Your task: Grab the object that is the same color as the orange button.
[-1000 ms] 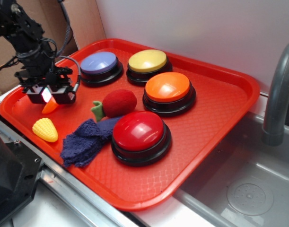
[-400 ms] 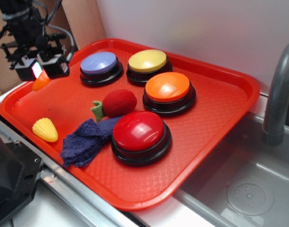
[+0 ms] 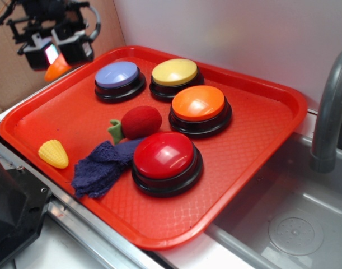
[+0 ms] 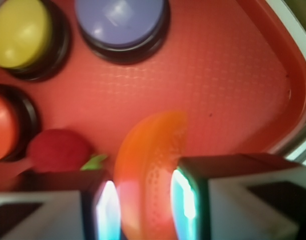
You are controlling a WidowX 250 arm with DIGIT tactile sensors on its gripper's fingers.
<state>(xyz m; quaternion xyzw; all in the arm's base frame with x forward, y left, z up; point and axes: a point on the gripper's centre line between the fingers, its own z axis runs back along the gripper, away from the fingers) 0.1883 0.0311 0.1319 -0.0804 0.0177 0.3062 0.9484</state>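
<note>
My gripper [image 3: 54,55] is shut on the small glossy orange slice [image 3: 57,70] and holds it in the air above the far left corner of the red tray [image 3: 260,162]. In the wrist view the slice [image 4: 147,170] stands upright between my two fingers [image 4: 108,210], well above the tray floor. The orange button [image 3: 198,105], domed on a black base, sits at the tray's middle right; its edge shows at the left of the wrist view [image 4: 2,125].
On the tray stand a purple button [image 3: 117,75], a yellow button [image 3: 174,73] and a red button [image 3: 164,157]. A red fuzzy ball [image 3: 140,121], a blue cloth [image 3: 101,167] and a yellow corn [image 3: 53,153] lie at the front left. A sink with a grey faucet [image 3: 330,106] is at the right.
My gripper has risen from the tray floor and moved back toward the far left corner, carrying the orange slice up with it. Nothing else has moved.
</note>
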